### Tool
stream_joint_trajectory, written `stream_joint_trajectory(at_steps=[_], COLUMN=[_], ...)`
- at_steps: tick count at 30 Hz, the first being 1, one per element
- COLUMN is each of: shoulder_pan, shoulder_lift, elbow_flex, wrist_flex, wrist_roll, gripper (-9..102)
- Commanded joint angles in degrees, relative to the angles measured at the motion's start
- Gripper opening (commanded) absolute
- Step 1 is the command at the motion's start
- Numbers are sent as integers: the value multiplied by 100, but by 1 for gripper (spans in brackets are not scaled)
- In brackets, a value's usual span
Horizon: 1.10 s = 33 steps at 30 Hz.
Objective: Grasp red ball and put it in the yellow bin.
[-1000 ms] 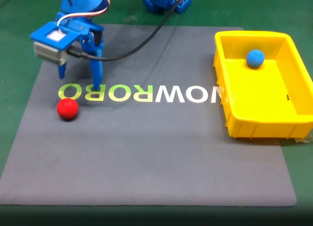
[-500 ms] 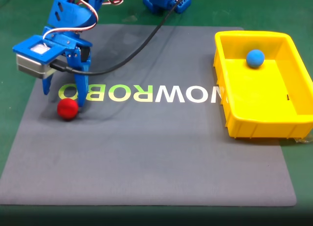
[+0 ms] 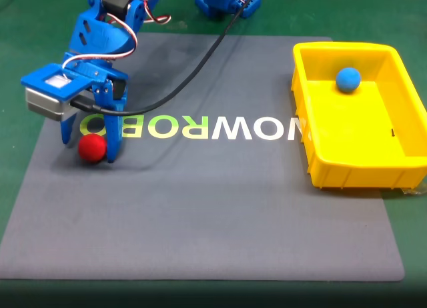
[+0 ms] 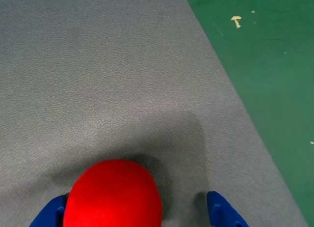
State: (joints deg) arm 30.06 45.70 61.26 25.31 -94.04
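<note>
Two balls: one red ball [image 3: 92,147] and one blue ball [image 3: 347,79]. One yellow bin [image 3: 353,171]. One grey mat [image 3: 213,215]. One blue robot arm [image 3: 103,38].

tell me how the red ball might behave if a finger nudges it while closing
The red ball is a free sphere on the flat grey mat, so it would likely roll. Its matte surface probably grips well. The gripper straddles it with jaws open, one finger closer.

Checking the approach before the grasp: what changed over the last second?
The hand came down and leftward in the fixed view, and its open fingers now straddle the red ball, not yet closed. The ball, the blue ball and the yellow bin stayed put.
</note>
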Motion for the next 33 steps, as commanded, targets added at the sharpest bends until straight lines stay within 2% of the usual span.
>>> stream_joint_trajectory(at_steps=[1,5,7,10,22,28,33], shoulder_pan=[-123,-158,-176,-193,-264,-563,-1301], shoulder_lift=[18,-97,-114,-132,308,1705,3419], elbow_flex=[-527,-545,-545,-545,-483,-193,712], wrist_flex=[-237,-343,-343,-343,-158,97,255], wrist_roll=[132,141,141,167,316,615,844], gripper=[31,30,26,0,0,0,0])
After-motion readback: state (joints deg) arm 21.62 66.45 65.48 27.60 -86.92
